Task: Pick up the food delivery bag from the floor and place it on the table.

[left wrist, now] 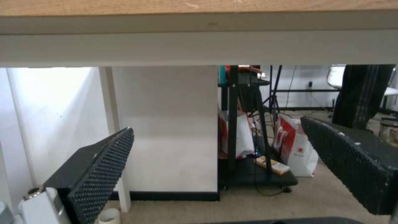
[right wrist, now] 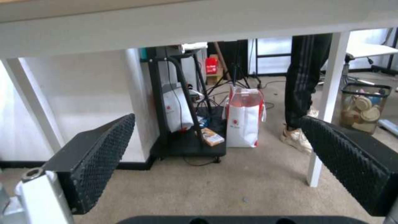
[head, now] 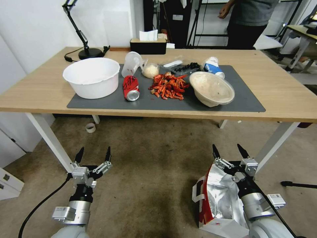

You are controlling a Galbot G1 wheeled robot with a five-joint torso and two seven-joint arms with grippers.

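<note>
Nearest you, at the lower right of the head view, the food delivery bag (head: 219, 201) is standing on the floor (head: 152, 178) with its foil-lined mouth gaping. Your right gripper (head: 230, 152) is hovering over the bag's far rim, its fingers spread apart and pinching nothing. At the lower left, your left gripper (head: 93, 154) is hanging above bare floor, well apart from the bag, its fingers likewise spread and empty.

Beyond both grippers, across the upper half of the frame, the table (head: 280, 89) is carrying a dark mat (head: 244, 99). On the mat you are seeing a white tub (head: 91, 76) at the left, a tipped red can (head: 131, 88) beside it, a heap of red shells (head: 168, 86) in the middle and a lidded bowl (head: 211, 88) to the right.
</note>
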